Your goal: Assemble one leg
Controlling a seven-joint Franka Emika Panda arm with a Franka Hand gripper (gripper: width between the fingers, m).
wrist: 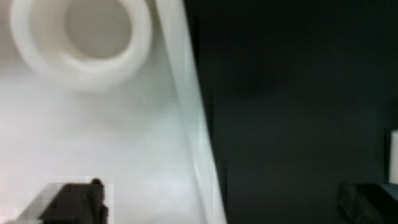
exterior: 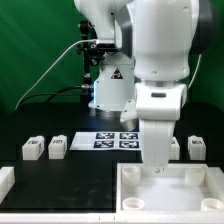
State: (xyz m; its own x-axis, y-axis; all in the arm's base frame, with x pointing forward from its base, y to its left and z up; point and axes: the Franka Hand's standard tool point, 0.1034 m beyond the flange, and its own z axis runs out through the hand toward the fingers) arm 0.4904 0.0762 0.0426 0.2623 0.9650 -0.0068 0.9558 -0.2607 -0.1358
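Observation:
My gripper [exterior: 155,170] is low over the far edge of the large white square top [exterior: 190,190] at the front of the exterior view's right. In the wrist view the gripper [wrist: 219,203] is open. One dark finger [wrist: 71,200] is over the top's white surface [wrist: 89,130] and the other [wrist: 366,198] is over the black table. The top's edge runs between them. A round corner socket [wrist: 80,40] shows ahead. Two legs [exterior: 33,148] [exterior: 58,148], small white blocks with tags, stand at the left. A third leg [exterior: 197,148] stands at the right, and a fourth [exterior: 175,147] is partly hidden behind the arm.
The marker board [exterior: 112,140] lies flat at the middle back, in front of the robot base [exterior: 108,90]. A white piece [exterior: 6,181] sits at the front left edge. The black table [exterior: 80,180] spans the front, with a green backdrop behind.

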